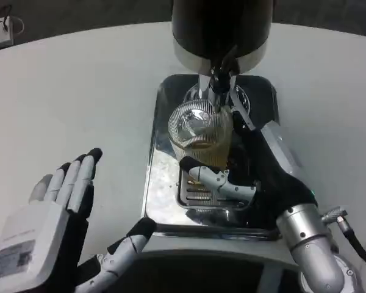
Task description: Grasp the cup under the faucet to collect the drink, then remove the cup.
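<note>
**At the faucet: right hand at the cup, filling under way**

At the cup the fingers of the right hand can be seen: one white finger crosses the front of the cup low down, and the dark palm lies against its side at 3 o'clock. Whether the hand has closed on the cup, and how firmly, I cannot tell. The cup is clear and ribbed, it stands over the grate of the tray and just at 6 o'clock from the faucet. Its lower part shows a yellowish drink, so I judge that collecting has begun; whether liquid is running at this moment is too small to see. The faucet belongs to the dark dispenser, which rises at 12 o'clock of the tray.

Farther out, at 8 o'clock from the tray, the left hand hangs over the white table. Its fingers are stretched out and slightly apart, and the thumb is spread toward the tray's front edge. It holds nothing and touches nothing that I can see.

On progress: the state of the grasp stays open, but the cup is in place under the faucet. What is left, as I judge it, is to make sure of the grasp on the cup, to let it fill enough and then to take it away from the faucet, keeping it upright so the drink does not spill.
</note>
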